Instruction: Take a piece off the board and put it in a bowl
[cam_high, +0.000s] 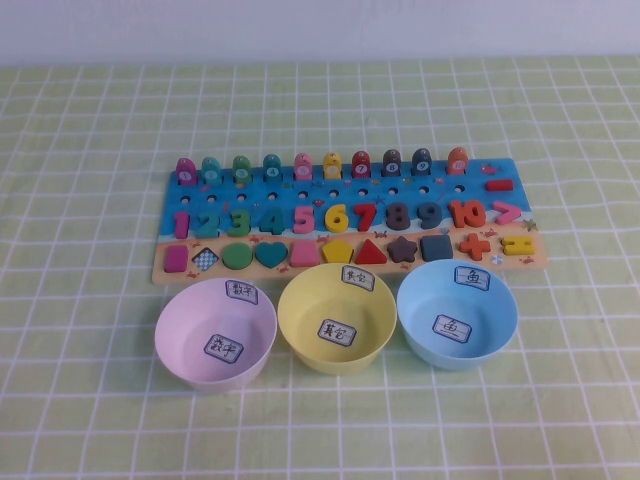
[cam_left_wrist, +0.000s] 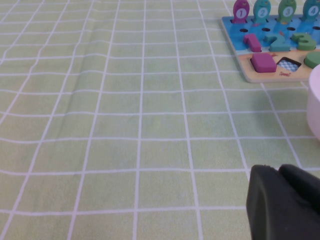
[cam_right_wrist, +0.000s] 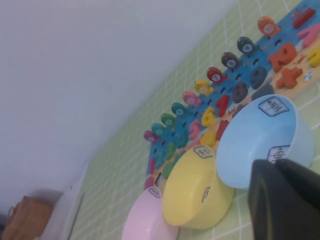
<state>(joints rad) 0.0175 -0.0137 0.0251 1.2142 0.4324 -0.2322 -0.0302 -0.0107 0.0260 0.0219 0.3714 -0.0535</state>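
The blue board (cam_high: 200, 196) lies across the middle of the table, with a back row of standing fish. The orange fish piece (cam_high: 457, 160) stands at the right end of that row and also shows in the right wrist view (cam_right_wrist: 268, 26). The light blue bowl (cam_high: 420, 300) with two paper labels stands in front of the board's right part, empty. Neither arm shows in the high view. My left gripper (cam_left_wrist: 277, 169) is shut and empty, low over the cloth to the left of the board (cam_left_wrist: 235, 35). My right gripper (cam_right_wrist: 277, 162) is shut and empty, near the blue bowl (cam_right_wrist: 250, 135).
A yellow bowl (cam_high: 300, 315) and a pink bowl (cam_high: 175, 335) stand in a row to the left of the blue bowl, both empty. A green checked cloth (cam_high: 90, 200) covers the table. A white wall runs along the back.
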